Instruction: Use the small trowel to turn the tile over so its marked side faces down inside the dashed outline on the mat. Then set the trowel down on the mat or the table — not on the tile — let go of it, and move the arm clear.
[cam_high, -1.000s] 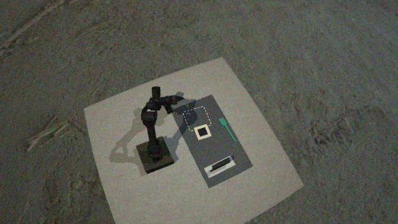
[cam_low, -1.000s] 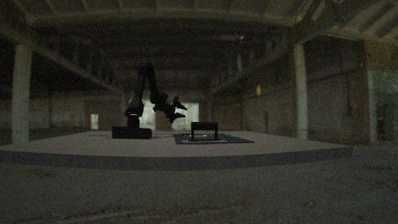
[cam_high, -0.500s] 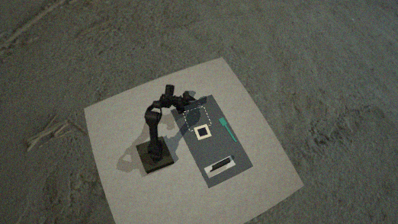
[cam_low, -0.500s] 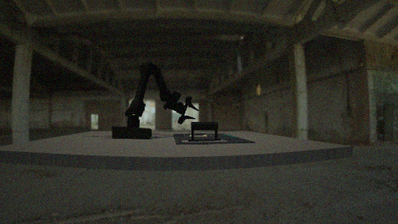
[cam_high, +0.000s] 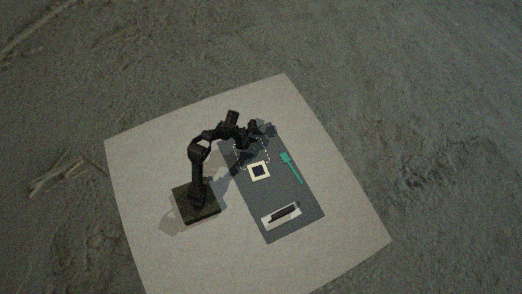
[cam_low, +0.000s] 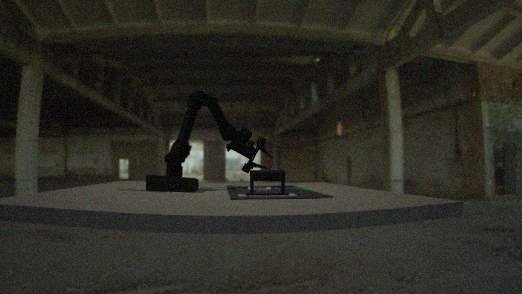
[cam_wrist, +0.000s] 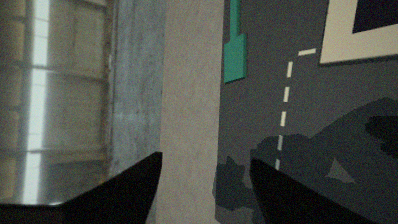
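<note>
The tile (cam_high: 258, 171) (cam_wrist: 345, 42) is cream with a dark square mark facing up. It lies on the dark grey mat (cam_high: 300, 200) (cam_wrist: 320, 100), just beside the dashed outline (cam_wrist: 286, 94). The small green spatula (cam_high: 291, 166) (cam_wrist: 234, 55) lies flat on the mat near its right edge, apart from the tile. My gripper (cam_high: 260, 129) (cam_low: 257, 152) (cam_wrist: 206, 162) is open and empty. It hangs above the far end of the mat, over the outline's edge, tilted downward, and touches nothing.
The small pale trowel with a dark handle (cam_high: 282, 214) (cam_low: 267, 176) stands at the near end of the mat. The arm's base (cam_high: 196, 204) sits left of the mat on the pale square table (cam_high: 150, 165). Rough ground surrounds the table.
</note>
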